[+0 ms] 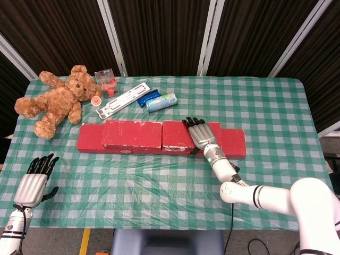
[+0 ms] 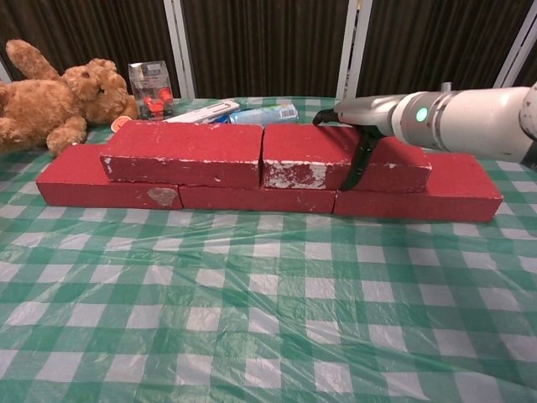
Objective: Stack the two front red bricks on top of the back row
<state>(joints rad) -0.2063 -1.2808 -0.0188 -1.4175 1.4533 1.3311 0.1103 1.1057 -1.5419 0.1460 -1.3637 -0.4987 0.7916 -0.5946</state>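
Two red bricks lie end to end on top of the back row: the left one (image 1: 133,134) (image 2: 185,151) and the right one (image 1: 175,136) (image 2: 298,151). The lower row (image 1: 89,139) (image 2: 445,189) shows at both ends under them. My right hand (image 1: 201,134) (image 2: 362,112) lies across the top of the right upper brick. Its fingertips hook over the back edge and its thumb runs down the front face, so it grips that brick. My left hand (image 1: 34,183) hovers by the table's front left corner, fingers apart and holding nothing.
A brown teddy bear (image 1: 56,101) (image 2: 54,101) lies at the back left. Behind the bricks are a clear box with red pieces (image 1: 106,81), a white strip (image 1: 123,99) and a blue packet with a tube (image 1: 159,100). The checked cloth (image 2: 268,319) spreads in front.
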